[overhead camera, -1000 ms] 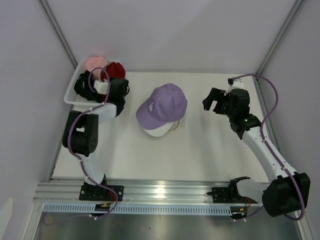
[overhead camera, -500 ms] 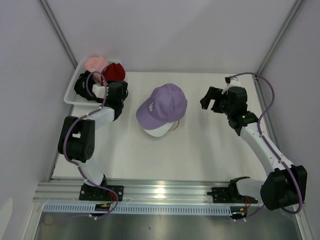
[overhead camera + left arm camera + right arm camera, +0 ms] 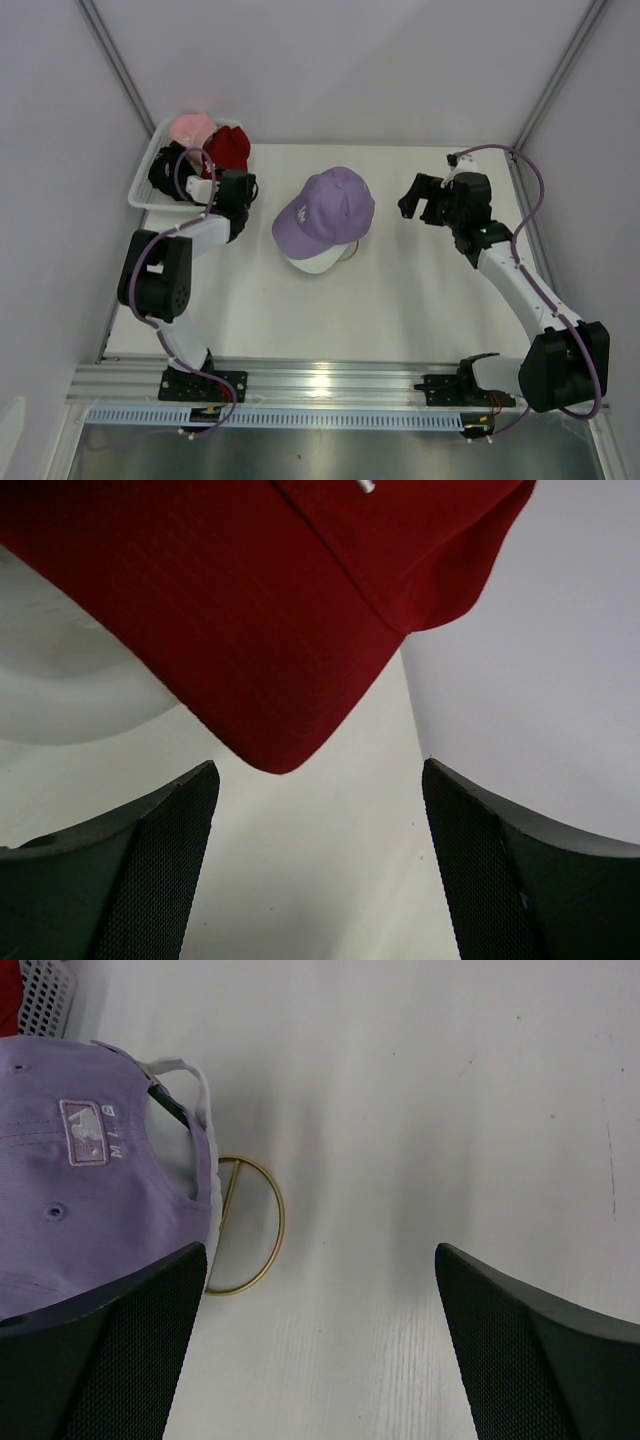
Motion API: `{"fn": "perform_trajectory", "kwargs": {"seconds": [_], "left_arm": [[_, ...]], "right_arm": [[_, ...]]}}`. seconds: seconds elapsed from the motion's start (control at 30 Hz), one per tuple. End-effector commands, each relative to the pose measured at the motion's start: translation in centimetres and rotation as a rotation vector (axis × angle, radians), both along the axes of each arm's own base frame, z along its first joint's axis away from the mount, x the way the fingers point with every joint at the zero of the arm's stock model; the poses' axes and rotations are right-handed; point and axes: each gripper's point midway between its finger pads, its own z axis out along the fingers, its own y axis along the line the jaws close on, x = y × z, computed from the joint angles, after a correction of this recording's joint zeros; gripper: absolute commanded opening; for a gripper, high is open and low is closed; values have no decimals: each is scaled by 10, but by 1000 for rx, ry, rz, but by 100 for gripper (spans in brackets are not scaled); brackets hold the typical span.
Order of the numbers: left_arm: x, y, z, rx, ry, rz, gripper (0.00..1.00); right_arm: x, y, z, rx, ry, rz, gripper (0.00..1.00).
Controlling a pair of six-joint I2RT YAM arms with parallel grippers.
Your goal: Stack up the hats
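Both grippers gape wide and hold nothing; the lavender cap (image 3: 328, 210) sits on the white cap (image 3: 318, 262) mid-table.
Only the right wrist view shows the gold stand (image 3: 255, 1225) under them, near the right gripper (image 3: 320, 1260). Overhead, the pink cap (image 3: 188, 126) and black cap (image 3: 165, 170) lie in the basket (image 3: 140, 185). The left gripper (image 3: 315, 790) sees only the red cap (image 3: 250, 610), its crown cut off.

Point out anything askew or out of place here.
The red fabric cap overhangs the table-side rim of the white mesh basket instead of lying inside. The lavender cap covers a white cap, whose edge pokes out beneath its brim. Nothing looks damaged.
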Motion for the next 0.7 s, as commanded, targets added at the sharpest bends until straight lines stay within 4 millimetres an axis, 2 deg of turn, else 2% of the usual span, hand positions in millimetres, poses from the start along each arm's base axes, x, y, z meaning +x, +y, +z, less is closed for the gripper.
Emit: {"fn": "perform_trajectory", "kwargs": {"seconds": [0.0, 0.03, 0.1, 0.2, 0.23, 0.43, 0.5, 0.53, 0.57, 0.63, 0.67], "left_arm": [[3, -5, 9, 14, -2, -5, 85], [-4, -4, 6, 28, -2, 7, 85], [-4, 4, 16, 29, -54, 34, 84], [8, 12, 11, 14, -72, 40, 82], [15, 12, 19, 18, -96, 39, 81], [35, 26, 21, 30, -158, 57, 68], [46, 31, 29, 30, -189, 55, 65], [50, 31, 25, 51, -182, 38, 64], [56, 31, 35, 55, -203, 37, 60], [62, 32, 39, 69, -218, 27, 48], [64, 32, 40, 67, -220, 24, 39]], "right_arm": [[11, 2, 14, 19, -45, 0, 99], [12, 2, 14, 19, -45, -2, 100], [13, 3, 12, 19, -39, 4, 99], [13, 2, 12, 16, -37, 6, 100], [13, 2, 12, 14, -36, 3, 100], [15, -1, 10, 15, -30, -13, 100], [16, 1, 9, 18, -24, -10, 99], [16, 0, 8, 16, -20, -11, 99], [17, 1, 8, 16, -17, -8, 100], [17, 1, 7, 18, -12, -9, 100], [18, 1, 8, 20, -13, -10, 100]]}}
